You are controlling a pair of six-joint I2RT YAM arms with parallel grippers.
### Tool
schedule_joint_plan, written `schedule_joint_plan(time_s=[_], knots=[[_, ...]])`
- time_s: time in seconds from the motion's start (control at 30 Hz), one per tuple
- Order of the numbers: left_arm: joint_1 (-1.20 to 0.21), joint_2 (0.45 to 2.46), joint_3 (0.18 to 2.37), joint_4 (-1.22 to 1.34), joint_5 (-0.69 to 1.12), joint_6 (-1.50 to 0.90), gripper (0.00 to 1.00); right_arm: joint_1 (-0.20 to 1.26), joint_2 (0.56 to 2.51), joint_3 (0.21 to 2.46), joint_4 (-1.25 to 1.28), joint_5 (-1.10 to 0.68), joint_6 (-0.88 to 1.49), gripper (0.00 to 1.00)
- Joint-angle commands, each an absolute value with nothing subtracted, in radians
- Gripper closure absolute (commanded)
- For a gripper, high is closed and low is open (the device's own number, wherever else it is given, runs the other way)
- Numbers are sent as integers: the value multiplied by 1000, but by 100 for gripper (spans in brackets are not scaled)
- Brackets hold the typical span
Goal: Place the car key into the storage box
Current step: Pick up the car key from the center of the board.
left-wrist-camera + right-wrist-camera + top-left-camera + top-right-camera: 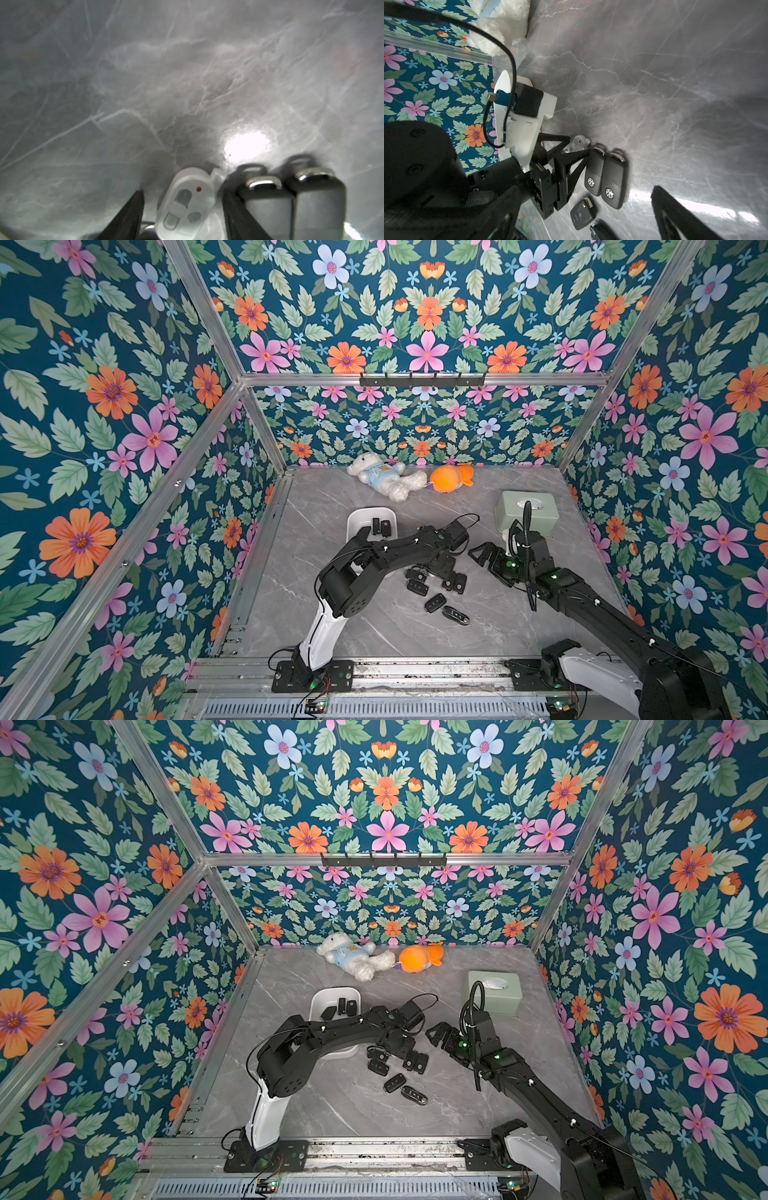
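Observation:
A white car key fob (182, 203) with grey buttons lies flat on the grey marble table. My left gripper (181, 216) is lowered over it, open, one finger on each side with small gaps. The right wrist view shows the same fob (578, 143) between those fingers. Two black car keys (270, 203) lie side by side just outside one finger. In both top views the left gripper (436, 568) covers the fob. The white storage box (353, 522) (318, 1002) stands to the left of it, holding black keys (381, 526). My right gripper (484, 556) hovers open and empty to the right.
Several black car keys (435, 602) (394, 1082) are scattered on the table in front of the left gripper. A sage-green box (525, 512) stands at the right rear. A white plush bear (382, 477) and an orange plush (451, 479) lie against the back wall.

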State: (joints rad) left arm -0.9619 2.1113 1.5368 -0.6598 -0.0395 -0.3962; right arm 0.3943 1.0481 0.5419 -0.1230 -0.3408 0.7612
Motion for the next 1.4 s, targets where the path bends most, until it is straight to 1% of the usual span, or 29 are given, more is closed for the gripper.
schedule_joint_plan(time_s=[0.0,0.17,0.47,0.8,1.1,1.37], knots=[[-961,2132,1546,-682,-55,-378,42,394,1045,550,-132,-346,749,1],[-962,2120,1514,-681,-47,-377,51,391,1042,552,-139,-341,748,1],[-962,2073,1447,-692,-54,-380,52,387,1049,560,-137,-348,744,1],[-960,2083,1483,-674,-56,-392,65,388,1039,549,-132,-352,749,1],[-954,2071,1565,-666,-62,-421,67,387,1017,540,-126,-342,760,1],[-933,2008,1613,-654,-72,-464,67,383,1009,529,-94,-314,799,1]])
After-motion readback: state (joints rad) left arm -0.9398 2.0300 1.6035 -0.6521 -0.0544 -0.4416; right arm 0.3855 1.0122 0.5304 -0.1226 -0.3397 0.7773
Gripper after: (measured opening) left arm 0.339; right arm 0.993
